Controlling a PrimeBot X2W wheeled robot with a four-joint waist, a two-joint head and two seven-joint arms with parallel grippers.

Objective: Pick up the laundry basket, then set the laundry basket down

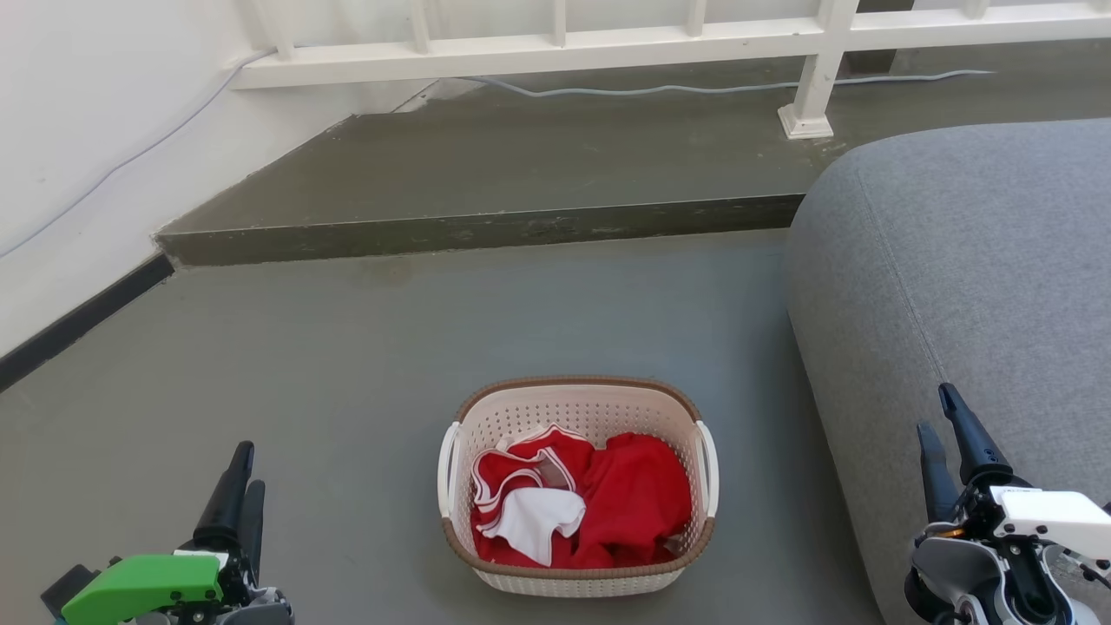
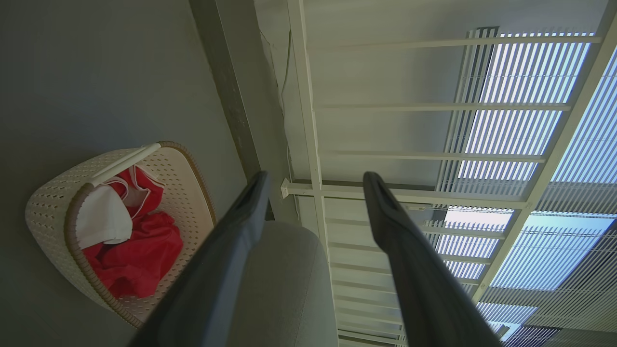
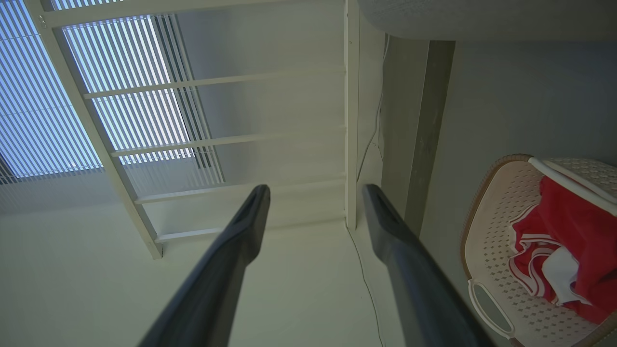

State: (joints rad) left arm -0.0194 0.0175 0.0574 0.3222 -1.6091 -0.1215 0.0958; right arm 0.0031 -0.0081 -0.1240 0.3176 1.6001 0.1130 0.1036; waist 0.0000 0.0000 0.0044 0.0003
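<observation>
The laundry basket (image 1: 576, 413) sits on the grey floor at the bottom centre of the head view, cream-white and perforated with a brown rim and white side loop handles, holding red and white clothes. It also appears as the laundry basket (image 2: 53, 202) at the left of the left wrist view and the laundry basket (image 3: 496, 241) at the right of the right wrist view. My left gripper (image 1: 243, 469) stands open well to its left; the left gripper (image 2: 315, 179) holds nothing. My right gripper (image 1: 939, 412) is open far to its right, and the right gripper (image 3: 315, 192) is likewise empty.
A grey cushioned sofa (image 1: 963, 286) fills the right side, close to the basket and right gripper. A raised concrete step (image 1: 486, 230) crosses behind, with a white railing (image 1: 608, 39) and a cable (image 1: 694, 87) on it. A white wall (image 1: 78, 130) bounds the left.
</observation>
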